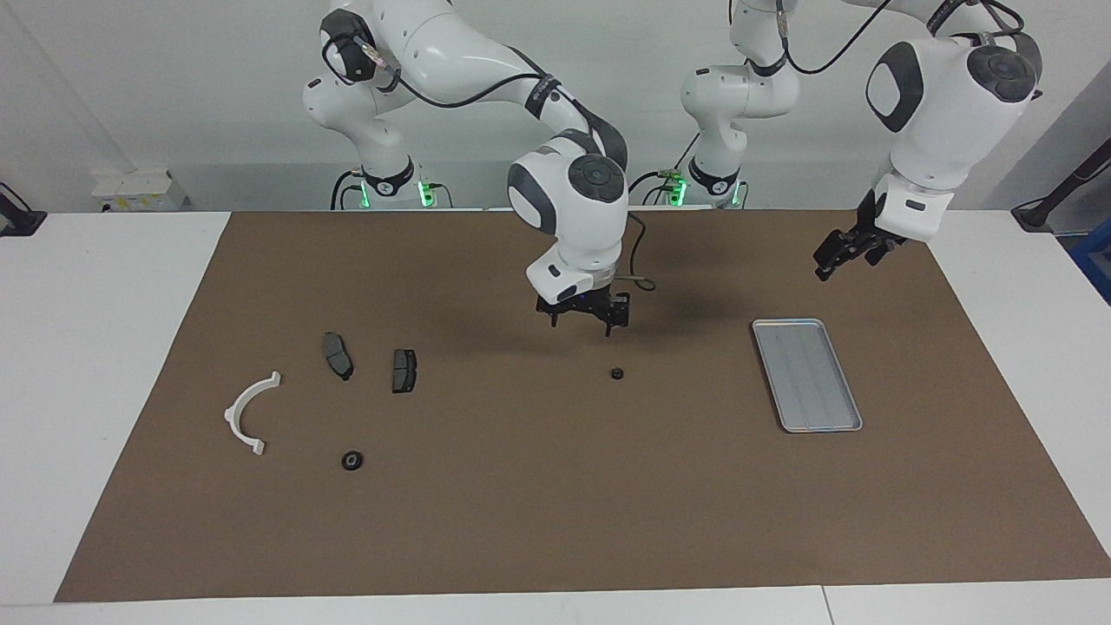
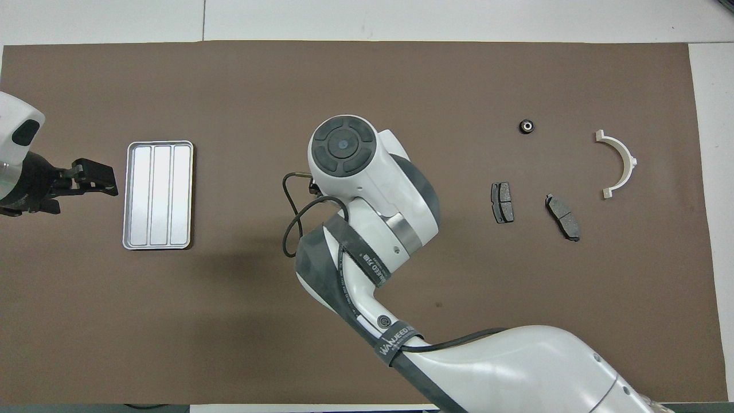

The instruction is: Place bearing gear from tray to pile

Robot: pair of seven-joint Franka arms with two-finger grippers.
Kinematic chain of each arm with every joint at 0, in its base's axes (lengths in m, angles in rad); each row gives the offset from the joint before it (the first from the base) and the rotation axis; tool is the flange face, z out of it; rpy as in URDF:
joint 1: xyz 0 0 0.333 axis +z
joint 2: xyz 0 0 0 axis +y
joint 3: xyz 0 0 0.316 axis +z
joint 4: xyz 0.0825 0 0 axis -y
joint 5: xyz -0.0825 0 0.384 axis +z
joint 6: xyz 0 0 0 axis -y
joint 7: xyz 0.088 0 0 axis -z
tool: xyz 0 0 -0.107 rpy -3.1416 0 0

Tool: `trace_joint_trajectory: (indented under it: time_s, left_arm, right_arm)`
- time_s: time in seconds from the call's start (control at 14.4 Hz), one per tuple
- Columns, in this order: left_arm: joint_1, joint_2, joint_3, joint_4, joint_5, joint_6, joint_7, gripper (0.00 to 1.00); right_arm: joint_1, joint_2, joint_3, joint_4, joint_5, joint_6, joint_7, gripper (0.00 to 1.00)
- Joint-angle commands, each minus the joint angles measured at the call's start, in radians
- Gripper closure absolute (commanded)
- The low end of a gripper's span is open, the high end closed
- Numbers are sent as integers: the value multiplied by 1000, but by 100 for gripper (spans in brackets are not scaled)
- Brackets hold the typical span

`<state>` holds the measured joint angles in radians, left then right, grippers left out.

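Observation:
The silver tray (image 1: 807, 375) (image 2: 159, 195) lies bare on the brown mat toward the left arm's end. One small black bearing gear (image 1: 617, 374) rests on the mat mid-table, hidden under the right arm in the overhead view. My right gripper (image 1: 588, 319) hangs open over the mat just beside that gear, holding nothing. The pile, toward the right arm's end, holds a white half-ring (image 1: 247, 412) (image 2: 619, 163) and two dark brake pads (image 1: 337, 355) (image 1: 404, 370). A second bearing gear (image 1: 351, 460) (image 2: 526, 126) lies by them. My left gripper (image 1: 831, 260) (image 2: 106, 179) is raised and open over the mat beside the tray.
The brown mat (image 1: 555, 521) covers most of the white table. The right arm's forearm and hand stretch over the mat's middle in the overhead view.

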<state>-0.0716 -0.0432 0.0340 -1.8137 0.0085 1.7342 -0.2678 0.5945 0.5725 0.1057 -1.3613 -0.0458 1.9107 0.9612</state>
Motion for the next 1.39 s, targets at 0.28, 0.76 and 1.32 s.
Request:
trace_joint_trajectory:
  time_s: [0.28, 0.76, 1.32]
  left_arm:
    - [47, 20, -22, 80, -5, -86, 74, 0]
    - [64, -24, -35, 80, -7, -114, 97, 0]
    - [69, -26, -52, 122, -4, -162, 110, 0]
  right_arm:
    - [42, 164, -9, 142, -31, 43, 63, 0]
    - [51, 234, -9, 143, -51, 103, 96, 0]
    - [64, 265, -9, 151, -69, 102, 163, 0]
